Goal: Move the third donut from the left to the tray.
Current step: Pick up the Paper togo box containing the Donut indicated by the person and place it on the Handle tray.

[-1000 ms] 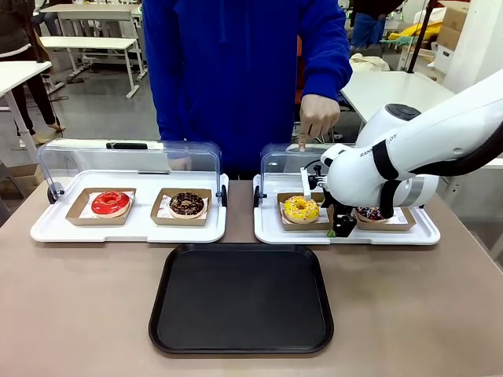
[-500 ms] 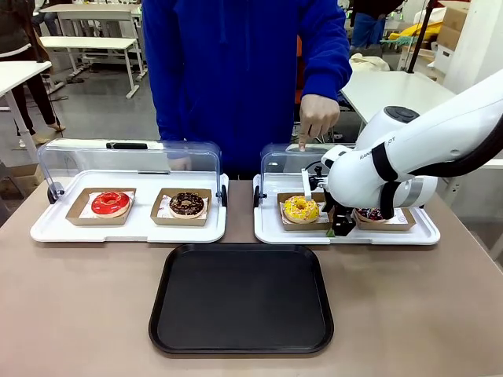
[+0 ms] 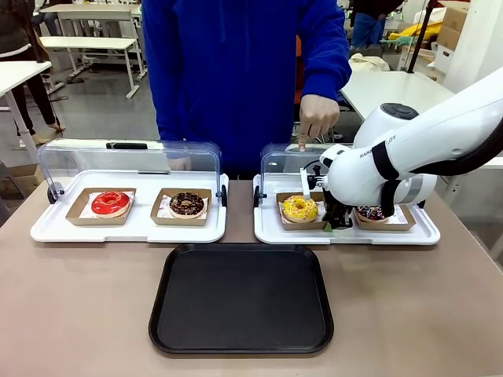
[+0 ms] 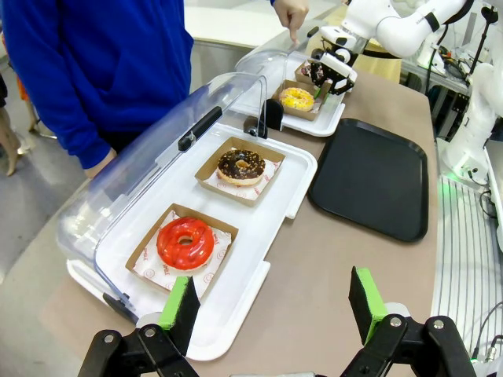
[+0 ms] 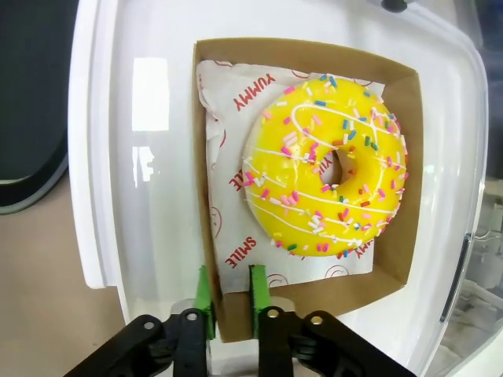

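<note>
Here the ring donut with bright yellow icing and coloured sprinkles (image 5: 328, 168) sat on printed white paper in its small brown cardboard tray (image 5: 399, 173), which rested at the left end of the right-hand white plastic tray with a raised clear lid (image 3: 346, 232), toward the far right of the tabletop (image 3: 78, 314). The right hand (image 5: 229, 306) had its two green-padded fingers drawn close together on the near wall of that cardboard tray, one pad outside the wall and one inside, so it looked clamped on the cardboard rim rather than on the donut. The left hand (image 4: 273, 310) hung with its fingers wide apart over the near left part of the tabletop, holding nothing. A person in a blue top stood at the far edge, one hand (image 3: 319, 118) resting on the lifted lid. The large flat black plastic tray with rounded corners (image 3: 240, 298) lay bare at the near middle of the tabletop, just in front of the two white trays. The donut was probably light and soft, its icing sticky and easily marred, so the stiff cardboard wall seemed the sound place to hold; a thin wall may bend or tip under the load, which called for a level, slow carry.
</note>
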